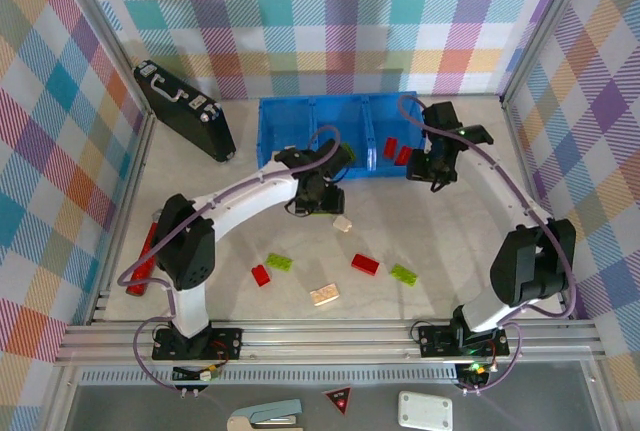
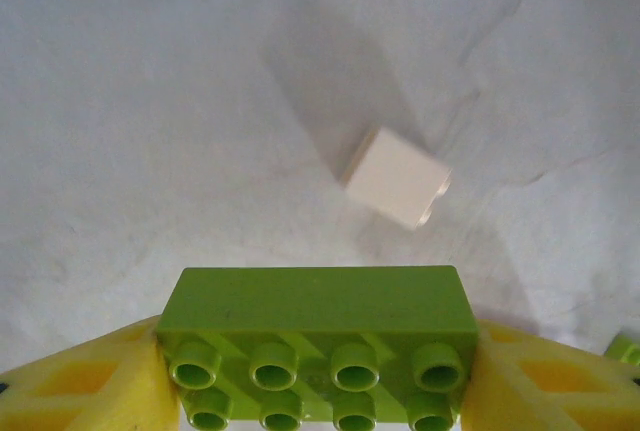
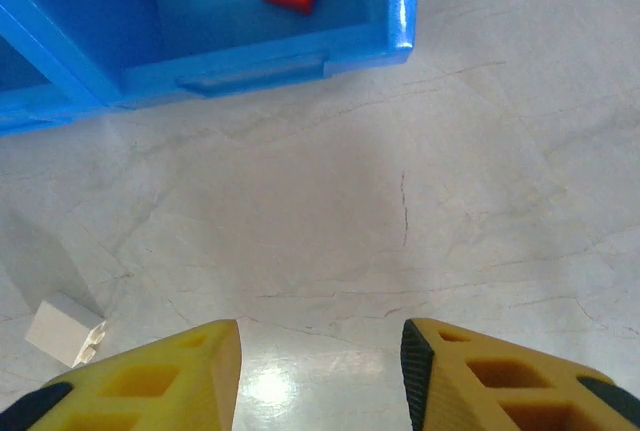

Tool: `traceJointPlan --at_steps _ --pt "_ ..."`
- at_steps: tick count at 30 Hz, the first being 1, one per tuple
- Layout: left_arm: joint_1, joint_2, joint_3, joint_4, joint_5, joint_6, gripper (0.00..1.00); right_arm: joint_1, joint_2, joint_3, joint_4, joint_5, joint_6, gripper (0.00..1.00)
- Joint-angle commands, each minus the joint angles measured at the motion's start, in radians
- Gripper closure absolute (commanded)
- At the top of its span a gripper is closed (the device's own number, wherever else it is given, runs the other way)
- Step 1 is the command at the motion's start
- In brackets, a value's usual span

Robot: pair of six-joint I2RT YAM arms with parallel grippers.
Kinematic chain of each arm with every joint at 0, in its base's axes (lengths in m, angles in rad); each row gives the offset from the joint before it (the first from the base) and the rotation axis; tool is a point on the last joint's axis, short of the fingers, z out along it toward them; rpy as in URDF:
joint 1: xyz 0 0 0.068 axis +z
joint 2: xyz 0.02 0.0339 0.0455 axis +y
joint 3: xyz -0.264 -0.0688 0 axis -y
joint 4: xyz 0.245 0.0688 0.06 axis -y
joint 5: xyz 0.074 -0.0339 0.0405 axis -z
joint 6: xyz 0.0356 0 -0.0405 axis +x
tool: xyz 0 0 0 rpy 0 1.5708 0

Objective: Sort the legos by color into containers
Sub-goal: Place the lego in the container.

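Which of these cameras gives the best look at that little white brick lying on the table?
The left wrist view: the white brick lies whole and large near the middle. The right wrist view catches it smaller, in its lower left corner. The top external view shows it tiny, near the blue bin.

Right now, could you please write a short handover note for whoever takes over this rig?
Left tool: shut on a lime green brick, over the table near the blue bin.
Right tool: open, empty, by the bin's right end.
Done: two red bricks in the right compartment.
Left: the held brick, plus loose red bricks, green bricks and white bricks on the table.
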Motion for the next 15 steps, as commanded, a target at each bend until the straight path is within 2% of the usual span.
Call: traceJointPlan --at_steps 1,7,15 --pt "0.027 0.064 0.097 0.024 -0.011 0.094 0.37 0.003 -0.047 -0.018 -0.024 0.011 0.027 0.52" --pt "0.047 0.211 0.326 -0.023 -0.035 0.215 0.38 0.004 -0.072 -0.027 -0.044 0.019 0.029 0.52" --pt "0.063 0.333 0.516 -0.037 0.005 0.614 0.38 0.003 -0.091 -0.038 -0.053 0.026 0.024 0.53"
